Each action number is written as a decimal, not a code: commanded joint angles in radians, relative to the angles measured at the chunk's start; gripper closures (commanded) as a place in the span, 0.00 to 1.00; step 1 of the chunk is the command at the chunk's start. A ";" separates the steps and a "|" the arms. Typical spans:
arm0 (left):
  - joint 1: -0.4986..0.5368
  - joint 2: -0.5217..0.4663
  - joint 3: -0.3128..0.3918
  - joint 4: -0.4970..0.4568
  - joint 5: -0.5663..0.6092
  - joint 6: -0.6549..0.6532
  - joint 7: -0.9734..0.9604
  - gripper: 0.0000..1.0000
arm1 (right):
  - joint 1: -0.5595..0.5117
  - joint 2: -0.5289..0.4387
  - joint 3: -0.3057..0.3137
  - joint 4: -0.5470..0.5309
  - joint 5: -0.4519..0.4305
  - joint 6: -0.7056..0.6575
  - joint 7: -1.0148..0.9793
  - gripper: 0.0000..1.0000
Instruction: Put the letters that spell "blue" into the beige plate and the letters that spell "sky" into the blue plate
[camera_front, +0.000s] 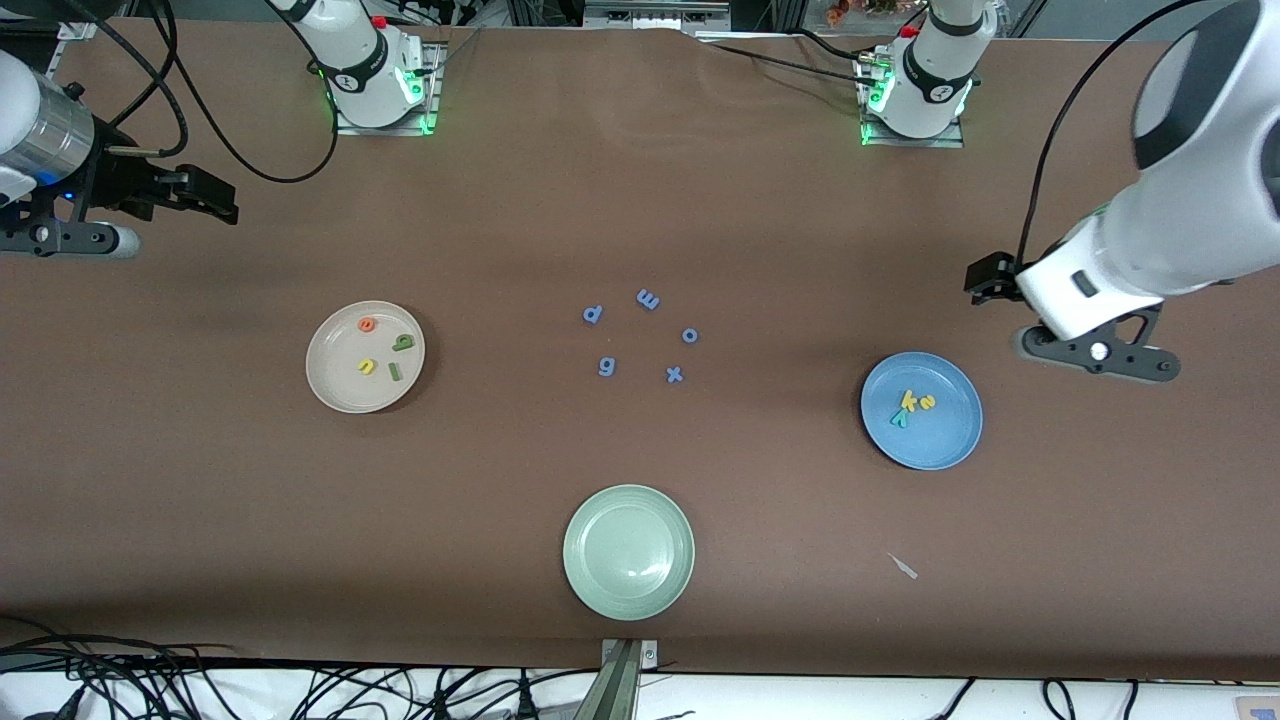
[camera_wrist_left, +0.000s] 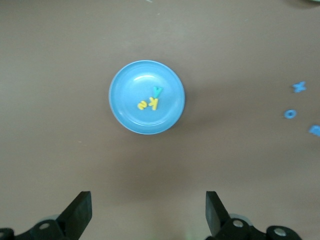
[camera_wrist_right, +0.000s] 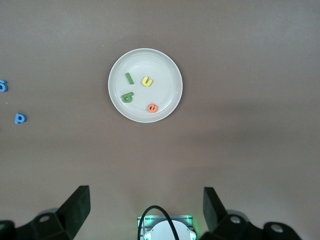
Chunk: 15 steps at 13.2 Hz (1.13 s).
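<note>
Four letters (camera_front: 382, 347) lie in one plate (camera_front: 330, 385) toward the right arm's end; three letters (camera_front: 911, 407) touch in another plate (camera_front: 945, 440) toward the left arm's end. Five loose letters (camera_front: 645, 335) lie between them; a third plate (camera_front: 600, 585) sits nearer the camera.

Brown table (camera_front: 760, 200) bears three plates (camera_front: 628, 551) and periwinkle letters (camera_front: 648, 299).

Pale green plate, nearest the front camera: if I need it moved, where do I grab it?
Grip the pale green plate at its raised rim, coming from above with one jaw inside and one outside. It lies flat and is too broad to span; the rim toward the blue letters faces both arms.
</note>
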 joint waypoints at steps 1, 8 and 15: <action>-0.147 -0.128 0.297 -0.096 -0.190 0.062 0.071 0.00 | -0.003 0.005 -0.006 0.046 0.003 -0.032 -0.013 0.00; -0.317 -0.436 0.519 -0.573 -0.193 0.433 0.077 0.00 | -0.005 0.014 -0.006 0.086 0.006 -0.022 0.004 0.00; -0.138 -0.430 0.364 -0.557 -0.193 0.418 0.082 0.00 | 0.000 0.025 -0.002 0.091 0.012 0.012 0.002 0.00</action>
